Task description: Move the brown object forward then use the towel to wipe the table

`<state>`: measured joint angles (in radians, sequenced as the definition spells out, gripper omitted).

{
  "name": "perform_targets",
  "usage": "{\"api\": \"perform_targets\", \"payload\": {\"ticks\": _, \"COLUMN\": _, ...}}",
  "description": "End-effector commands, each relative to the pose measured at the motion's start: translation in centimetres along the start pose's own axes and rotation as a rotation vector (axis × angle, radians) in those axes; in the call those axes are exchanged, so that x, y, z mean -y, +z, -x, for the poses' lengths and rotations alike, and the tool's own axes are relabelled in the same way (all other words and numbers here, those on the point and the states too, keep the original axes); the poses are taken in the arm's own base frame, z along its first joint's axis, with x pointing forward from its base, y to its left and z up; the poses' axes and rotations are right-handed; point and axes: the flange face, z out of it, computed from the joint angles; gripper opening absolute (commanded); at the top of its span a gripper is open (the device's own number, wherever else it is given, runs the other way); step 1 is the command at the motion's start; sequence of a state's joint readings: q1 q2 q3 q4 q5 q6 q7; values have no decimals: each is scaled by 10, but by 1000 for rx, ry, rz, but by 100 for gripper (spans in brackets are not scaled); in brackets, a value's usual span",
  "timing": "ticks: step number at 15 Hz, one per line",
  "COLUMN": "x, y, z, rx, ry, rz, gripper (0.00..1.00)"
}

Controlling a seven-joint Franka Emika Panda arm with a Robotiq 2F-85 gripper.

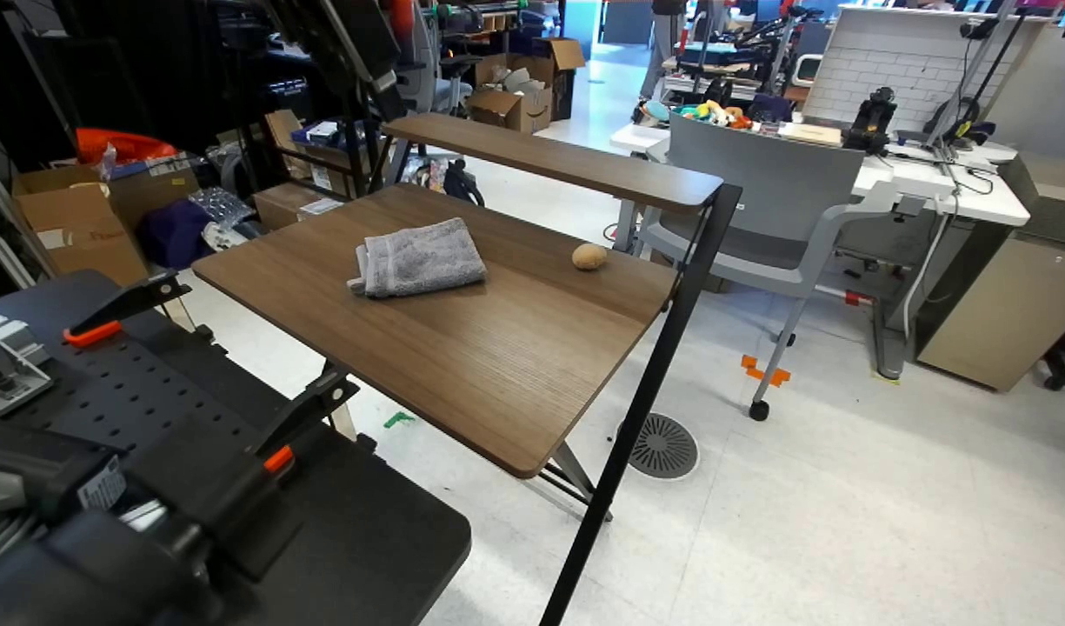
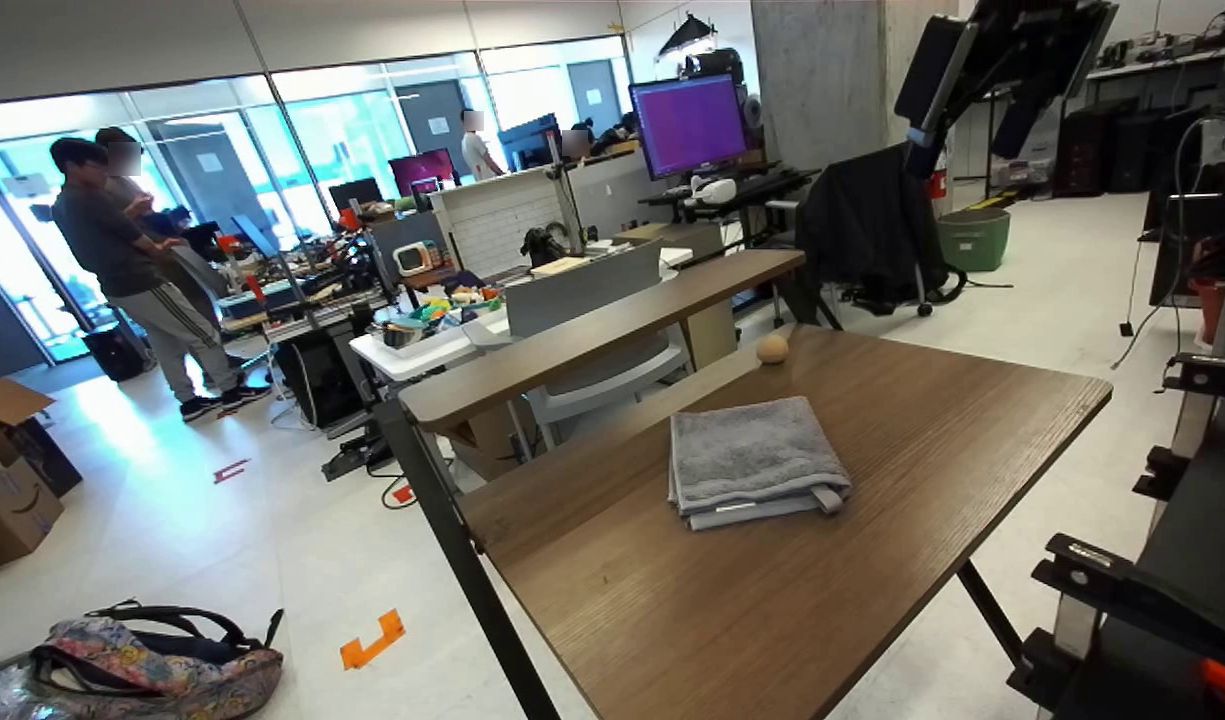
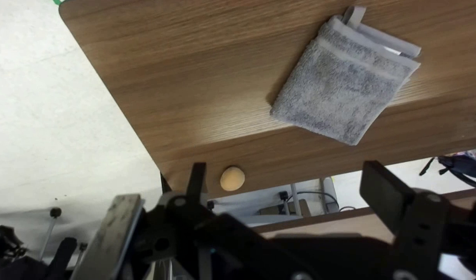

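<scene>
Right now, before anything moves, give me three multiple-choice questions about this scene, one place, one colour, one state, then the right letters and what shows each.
1. Where does the small round brown lump lie?
A. On the raised shelf
B. On the wood-grain tabletop
C. On the floor

2. What colour is the folded terry towel?
A. Grey
B. Red
C. Green

3. How does the Robotiq gripper stand?
A. Shut on the towel
B. Shut on the lump
C. Open, holding nothing

1 B: both exterior views show it resting there, near an edge.
2 A: its pile looks grey in all three views.
3 C: the wrist view shows its fingers far apart and nothing gripped.
</scene>
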<state>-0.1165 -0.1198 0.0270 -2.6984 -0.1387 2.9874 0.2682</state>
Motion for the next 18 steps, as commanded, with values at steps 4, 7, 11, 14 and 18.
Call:
{"api": "perform_targets", "payload": {"ticks": 4, "x": -83, "y": 62, "z": -95, "rx": -65, "ry": 261, "rz": 158, "gripper": 100}}
{"api": "perform_targets", "payload": {"ticks": 7, "x": -97, "y": 109, "z": -128, "rx": -57, "ry": 420, "rz": 216, "gripper": 100}}
{"api": "perform_targets", "payload": {"ticks": 11, "x": -93, "y": 121, "z": -125, "rx": -15, "ry": 423, "rz": 216, "gripper": 100}}
{"api": "perform_targets", "payload": {"ticks": 14, "x": -89, "y": 133, "z": -129, "rx": -11, "ry": 431, "rz": 214, "gripper": 100}}
{"api": "perform_targets", "payload": {"ticks": 18, "x": -91, "y": 142, "z": -136, "rx": -164, "ry": 422, "rz": 170, "gripper": 100}}
